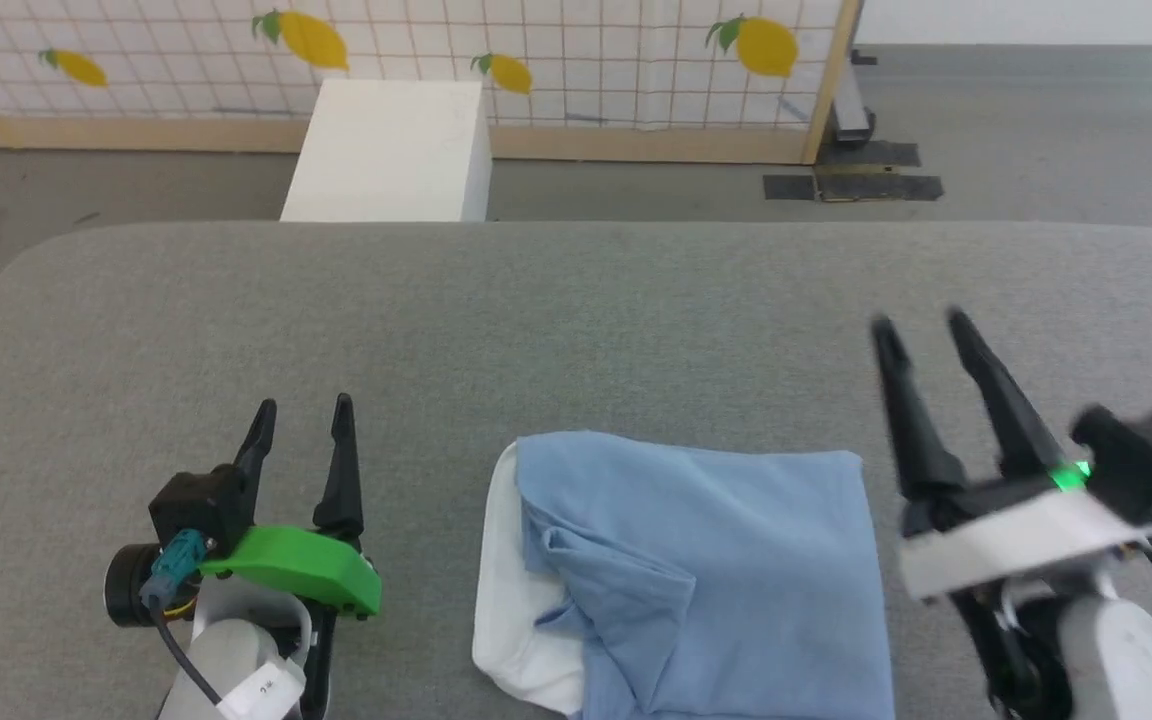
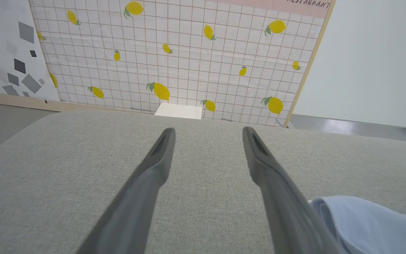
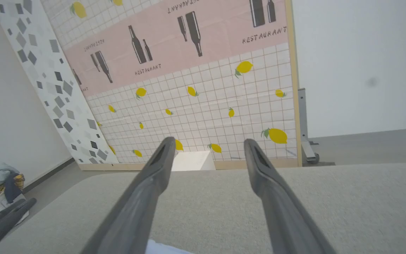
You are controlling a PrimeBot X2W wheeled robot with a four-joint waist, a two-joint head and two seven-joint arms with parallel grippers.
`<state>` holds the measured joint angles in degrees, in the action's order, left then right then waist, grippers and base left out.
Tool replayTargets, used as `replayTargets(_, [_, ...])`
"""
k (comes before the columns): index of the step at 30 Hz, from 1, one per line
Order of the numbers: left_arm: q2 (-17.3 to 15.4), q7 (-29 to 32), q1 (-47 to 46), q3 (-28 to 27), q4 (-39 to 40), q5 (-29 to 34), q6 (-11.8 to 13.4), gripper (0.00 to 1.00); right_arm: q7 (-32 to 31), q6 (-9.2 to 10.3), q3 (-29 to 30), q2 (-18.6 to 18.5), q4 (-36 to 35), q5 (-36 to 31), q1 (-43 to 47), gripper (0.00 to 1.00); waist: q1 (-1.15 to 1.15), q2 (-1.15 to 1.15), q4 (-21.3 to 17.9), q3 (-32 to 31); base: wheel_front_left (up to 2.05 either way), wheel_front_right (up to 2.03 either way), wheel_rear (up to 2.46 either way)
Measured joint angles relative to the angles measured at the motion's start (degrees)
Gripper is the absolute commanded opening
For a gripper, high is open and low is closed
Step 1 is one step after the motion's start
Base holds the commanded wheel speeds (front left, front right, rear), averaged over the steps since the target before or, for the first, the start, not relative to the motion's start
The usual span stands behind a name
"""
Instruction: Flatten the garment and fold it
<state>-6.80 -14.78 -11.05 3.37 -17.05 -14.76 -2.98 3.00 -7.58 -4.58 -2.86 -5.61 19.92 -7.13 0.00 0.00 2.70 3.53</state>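
Tabletop [image 1: 576, 320]: grey woven cover, rounded corners. Garment [image 1: 716, 580]: soft light-blue knit, roughly rectangular, white along its left edge, rumpled fold on top. It lay at the near edge between the arms; near end was out of frame, long axis not judged. Right gripper [image 1: 921, 325] stood just beside its right edge, left gripper [image 1: 303, 410] farther off. Both pairs of fingers were spread wide, empty.

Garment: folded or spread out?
Folded. The garment lies as a compact rectangle on the grey table, blue layers doubled over, a creased flap on top, white fabric along its left edge.
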Motion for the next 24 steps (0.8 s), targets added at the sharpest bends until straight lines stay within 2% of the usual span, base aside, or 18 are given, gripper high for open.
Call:
replayTargets(4, [-0.01, 0.00, 0.44, 0.03, 0.23, 0.07, 0.00, 1.00, -1.57, 0.00, 6.34, -0.09, 4.31, 0.70, 5.23, 1.00, 0.00, 0.00, -0.74, -0.66, 0.00, 0.00, 0.00])
replayTargets(8, [-0.02, 0.00, 0.47, 0.21, 0.29, 0.07, 0.00, 1.00, -3.19, 0.01, 8.49, -0.12, 9.72, 3.08, 6.59, 1.00, 0.00, 0.00, -0.70, -0.47, 0.00, 0.00, 0.00])
replayTargets(17, [0.01, 0.00, 0.46, 0.85, -0.33, 0.07, -0.38, 1.00, -14.13, 0.01, 6.37, -0.07, 24.72, 8.00, 4.72, 1.00, 0.00, 0.00, 0.76, 0.23, 0.00, 0.00, 0.00])
replayTargets(24, [0.13, 0.00, 0.46, 1.14, -1.23, 0.07, -0.51, 1.00, -19.23, 0.00, 3.65, -0.45, 33.62, 13.46, 0.07, 1.00, 0.00, 0.00, 2.40, 0.08, 0.00, 0.00, 0.00])
